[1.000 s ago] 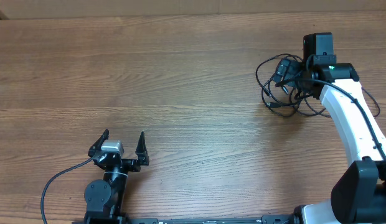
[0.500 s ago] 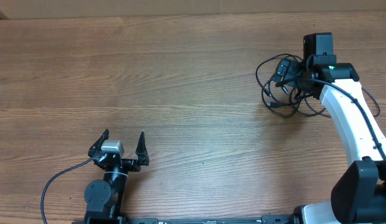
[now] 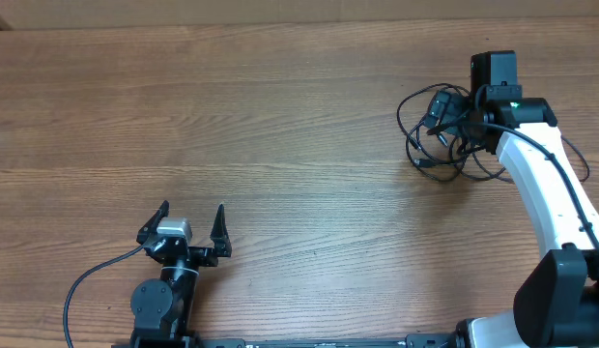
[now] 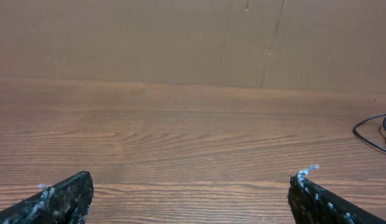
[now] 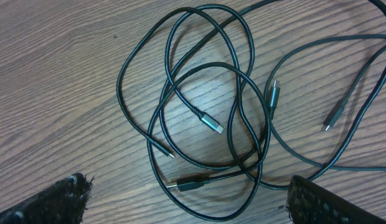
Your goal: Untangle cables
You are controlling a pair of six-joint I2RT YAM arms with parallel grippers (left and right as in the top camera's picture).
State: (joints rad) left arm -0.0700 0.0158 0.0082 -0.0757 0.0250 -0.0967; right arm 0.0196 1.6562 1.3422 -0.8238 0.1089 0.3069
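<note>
From overhead, you see the cables point(image 3: 444, 135) in one tangled bunch at the far right of the desk point(image 3: 280, 116). The right arm point(image 3: 546, 184) reaches over them, I think to choose a strand. The left arm point(image 3: 169, 280) sits folded near its base, well apart. In the left wrist view, the left jaws stand wide open, empty. In the right wrist view, the right jaws are also wide open, holding nothing, above the loops.

Cables point(image 5: 208, 122) are laid bunched on the bench point(image 3: 280, 116) toward its far right corner, under the right pincer point(image 5: 190, 200). Left pincer point(image 3: 192, 209) is stationed by the near edge, left of centre, well apart.
</note>
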